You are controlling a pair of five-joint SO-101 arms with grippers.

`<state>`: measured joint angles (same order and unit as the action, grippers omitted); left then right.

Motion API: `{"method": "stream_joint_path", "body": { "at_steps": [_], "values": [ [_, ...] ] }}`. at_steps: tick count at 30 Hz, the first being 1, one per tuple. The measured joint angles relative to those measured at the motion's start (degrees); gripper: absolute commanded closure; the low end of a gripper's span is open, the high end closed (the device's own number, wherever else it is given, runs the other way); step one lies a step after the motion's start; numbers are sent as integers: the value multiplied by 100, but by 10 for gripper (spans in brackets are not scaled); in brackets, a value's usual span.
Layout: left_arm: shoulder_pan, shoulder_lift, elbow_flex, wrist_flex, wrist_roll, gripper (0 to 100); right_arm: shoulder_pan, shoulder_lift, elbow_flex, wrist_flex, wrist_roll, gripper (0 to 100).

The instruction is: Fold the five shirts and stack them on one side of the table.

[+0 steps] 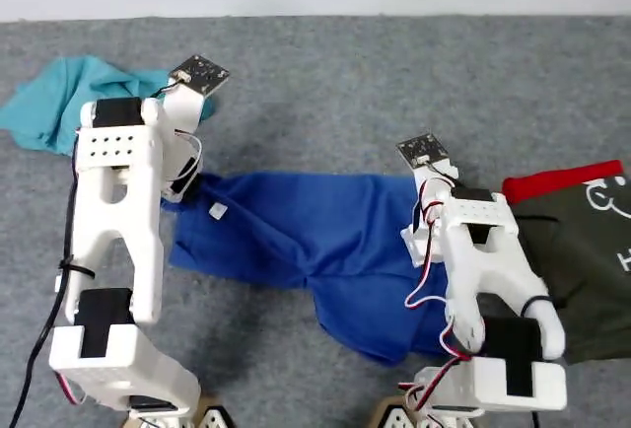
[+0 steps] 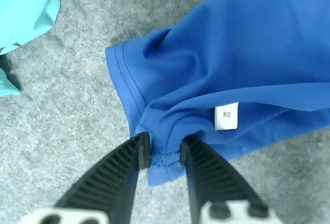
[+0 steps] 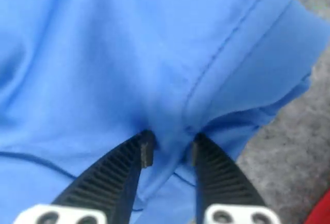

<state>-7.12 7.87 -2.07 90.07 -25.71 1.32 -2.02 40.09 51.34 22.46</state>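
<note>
A teal shirt (image 1: 49, 103) lies crumpled at the far left. The left gripper (image 2: 164, 150) is closed on the left hem of the blue shirt (image 1: 296, 226), which sprawls across the middle. The right gripper (image 3: 169, 150) pinches a fold near its right edge. The cloth looks soft, light and limp, probably best held at hems. A dark shirt (image 1: 577, 250) lies right.

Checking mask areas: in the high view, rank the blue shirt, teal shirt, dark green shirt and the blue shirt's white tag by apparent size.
1. blue shirt
2. dark green shirt, cut off by the frame edge
3. teal shirt, partly behind an arm, so its order against 2 is unsure
4. white tag
</note>
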Motion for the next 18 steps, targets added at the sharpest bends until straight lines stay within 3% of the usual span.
{"method": "stream_joint_path", "body": {
  "at_steps": [11,18],
  "values": [
    [0,0,642,0,0,903,62,26,-255,-18,0,988],
    [0,0,668,-70,0,902,782,26,-774,176,255,988]
  ]
}}
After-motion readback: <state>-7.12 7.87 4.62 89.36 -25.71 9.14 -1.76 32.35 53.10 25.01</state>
